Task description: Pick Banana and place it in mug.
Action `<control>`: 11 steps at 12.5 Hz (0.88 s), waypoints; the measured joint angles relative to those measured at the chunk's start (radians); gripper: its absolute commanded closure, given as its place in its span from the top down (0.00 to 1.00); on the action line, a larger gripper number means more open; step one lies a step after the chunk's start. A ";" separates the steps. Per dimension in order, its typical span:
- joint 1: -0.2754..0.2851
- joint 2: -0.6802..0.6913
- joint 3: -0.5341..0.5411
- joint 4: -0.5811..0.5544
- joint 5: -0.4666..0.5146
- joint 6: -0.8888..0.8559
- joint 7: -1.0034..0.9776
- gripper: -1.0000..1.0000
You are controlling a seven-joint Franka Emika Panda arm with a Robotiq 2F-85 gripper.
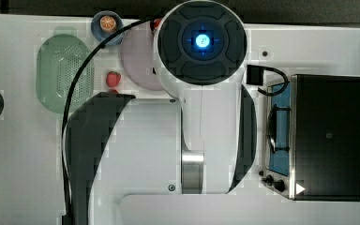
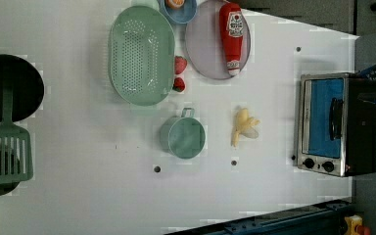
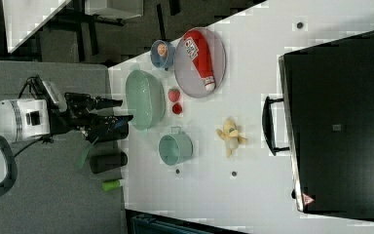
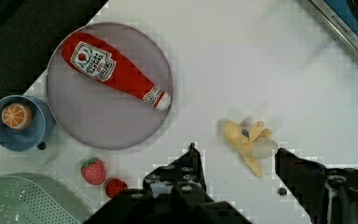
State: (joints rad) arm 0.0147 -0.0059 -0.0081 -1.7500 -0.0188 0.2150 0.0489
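Well, banana (image 4: 249, 142) on the table, well below part-open, empty jaws, untouched.

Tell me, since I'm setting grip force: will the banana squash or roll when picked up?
The banana looks like a soft toy with splayed peel lobes, so it probably squashes a little. Lying flat, it seems unlikely to roll. It is likely light for its size.

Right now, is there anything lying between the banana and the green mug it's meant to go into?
Nothing visible. In the left view the banana lies on bare white table to the right of the mug, with clear surface between them. The strawberries and the basket sit farther up, off that line.
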 measured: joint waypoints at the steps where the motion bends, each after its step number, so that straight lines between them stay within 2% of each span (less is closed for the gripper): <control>1: 0.015 -0.044 -0.021 -0.071 0.000 -0.001 0.000 0.78; 3: 0.023 -0.203 -0.058 -0.258 0.019 -0.082 0.000 1.00; 4: 0.022 -0.259 -0.070 -0.301 0.021 -0.098 0.000 1.00; 6: 0.017 -0.289 -0.075 -0.273 0.013 -0.096 0.000 1.00; 8: 0.006 -0.272 -0.075 -0.254 0.019 -0.034 -0.005 1.00; 11: 0.011 -0.185 -0.078 -0.303 0.016 0.105 -0.112 1.00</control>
State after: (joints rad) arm 0.0253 -0.1909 -0.0856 -2.0527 -0.0033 0.3198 -0.0635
